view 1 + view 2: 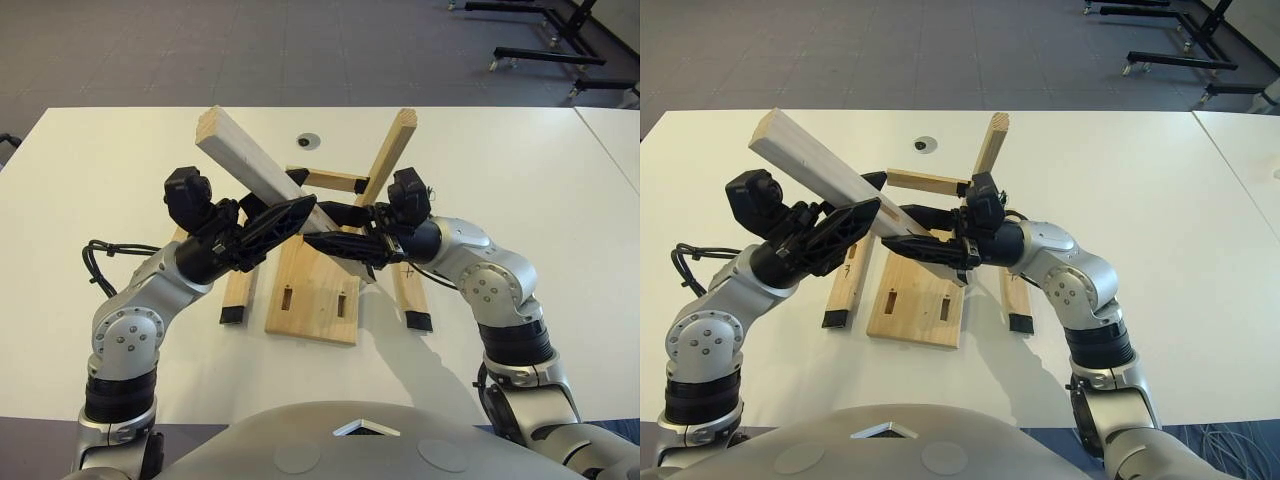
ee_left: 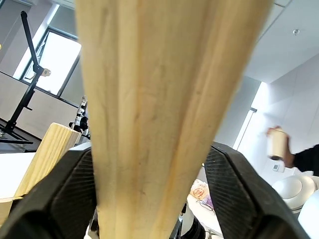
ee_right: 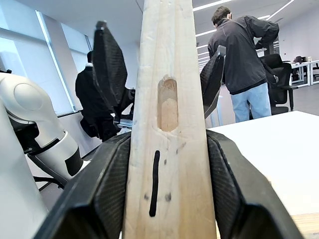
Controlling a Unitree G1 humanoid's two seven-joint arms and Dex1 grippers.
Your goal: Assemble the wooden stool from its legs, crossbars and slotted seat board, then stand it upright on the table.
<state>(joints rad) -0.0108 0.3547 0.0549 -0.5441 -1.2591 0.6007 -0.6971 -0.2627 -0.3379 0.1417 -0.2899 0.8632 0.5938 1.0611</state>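
At the left, a pale wooden leg with a black foot cap (image 1: 237,295) lies flat on the white table (image 1: 100,180). Close by, the left gripper (image 1: 290,218) clamps its fingers on a long raised square leg (image 1: 245,155), which tilts up toward the far left. The right gripper (image 1: 330,243) grips the same leg's lower end, over the flat slotted seat board (image 1: 310,300). A short crossbar (image 1: 330,180) lies beyond the board, touching another raised leg (image 1: 395,145) on the right; whether they are joined I cannot tell. The board's slots look empty, so most of the assembly seems left to do. Bare tabletop opens wide on both sides, while the raised legs' far ends are above the table.
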